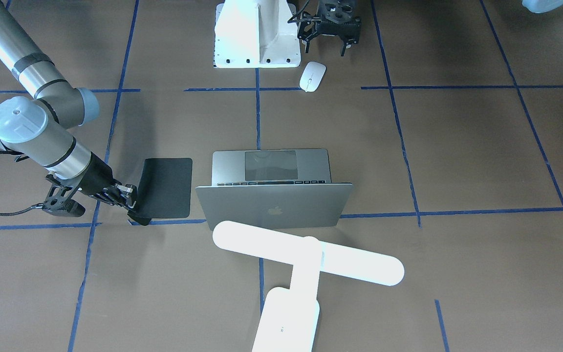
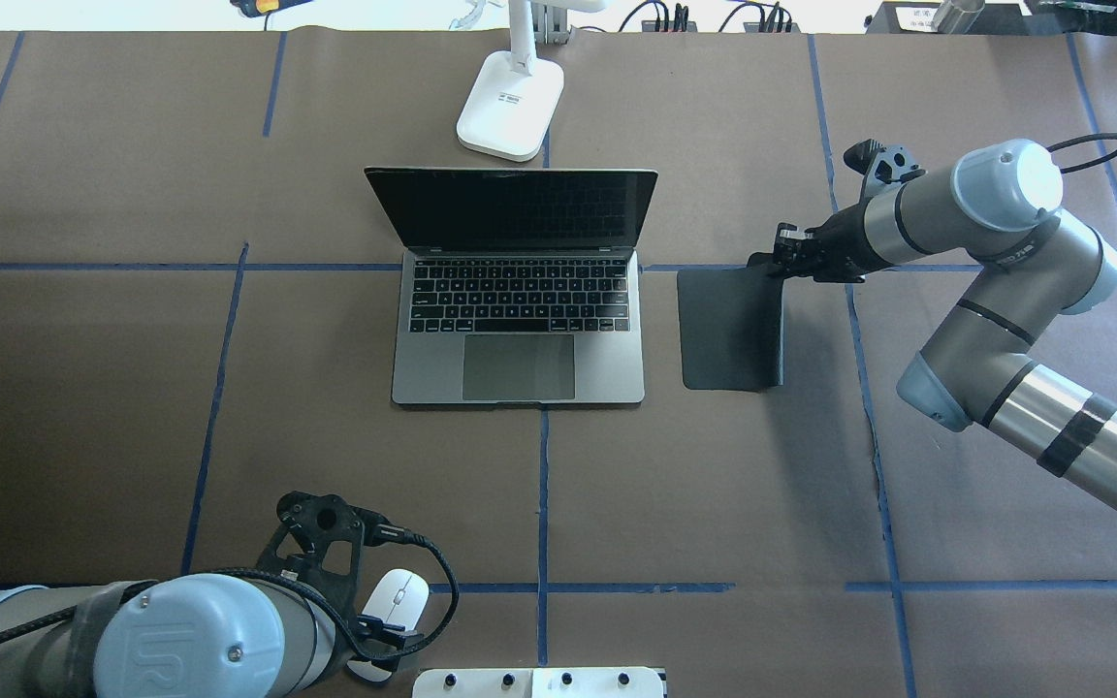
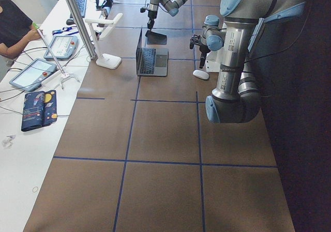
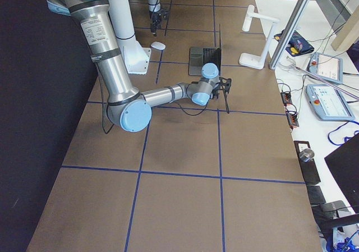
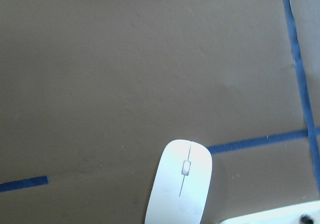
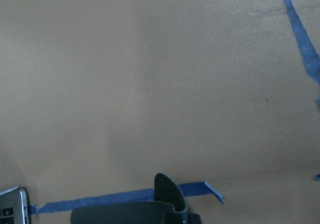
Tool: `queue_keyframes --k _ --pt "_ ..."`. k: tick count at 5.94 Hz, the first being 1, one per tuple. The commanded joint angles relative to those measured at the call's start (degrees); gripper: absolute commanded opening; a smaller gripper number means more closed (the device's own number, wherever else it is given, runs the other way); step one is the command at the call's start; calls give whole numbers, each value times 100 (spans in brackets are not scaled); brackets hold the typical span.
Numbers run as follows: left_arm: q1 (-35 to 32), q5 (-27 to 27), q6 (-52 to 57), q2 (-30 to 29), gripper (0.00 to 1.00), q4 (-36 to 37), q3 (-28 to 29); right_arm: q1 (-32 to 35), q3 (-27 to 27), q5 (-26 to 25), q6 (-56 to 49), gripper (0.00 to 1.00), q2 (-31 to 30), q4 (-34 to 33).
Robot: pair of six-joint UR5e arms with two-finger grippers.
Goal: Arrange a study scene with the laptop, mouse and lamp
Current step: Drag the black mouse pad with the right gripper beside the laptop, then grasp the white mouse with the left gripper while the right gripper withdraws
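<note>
The open grey laptop [image 1: 271, 200] [image 2: 518, 330] sits mid-table, its screen toward the robot. The white lamp [image 1: 306, 254] stands behind it, its base [image 2: 510, 116] on the far side. The white mouse [image 1: 313, 76] [image 2: 394, 599] [image 5: 181, 184] lies near the robot's base. My left gripper [image 1: 325, 46] hovers open and empty just beside the mouse, closer to the robot. My right gripper [image 1: 132, 205] [image 2: 780, 262] is shut on the far corner of a black mouse pad [image 1: 166, 188] [image 2: 728, 330] [image 6: 125, 214]. That edge curls up off the table and the rest lies flat beside the laptop.
The white bolted robot pedestal [image 1: 254, 34] [image 2: 539, 682] stands right next to the mouse. Blue tape lines cross the brown table cover [image 2: 132, 388]. A side bench with tablets and cables runs beyond the lamp [image 3: 51, 51].
</note>
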Motion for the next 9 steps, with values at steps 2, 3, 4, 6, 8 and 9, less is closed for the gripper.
queue_keyframes --k 2,3,4,6,8,9 --pt "11 24 1220 -27 100 -764 683 560 42 866 -63 100 -20 -4" --pt "-6 7 1177 -36 100 -1615 1123 596 60 885 -107 100 -29 5" --pt "-24 -46 1150 -1 100 -1693 1075 605 68 886 -134 100 -38 5" --pt "-33 -20 1167 8 100 -1589 1153 605 112 886 -134 100 -47 14" --pt "-24 -29 1194 8 100 -1439 1197 605 121 877 -134 100 -55 14" --pt "-24 -20 1202 8 100 -1430 1232 613 147 886 -134 100 -55 14"
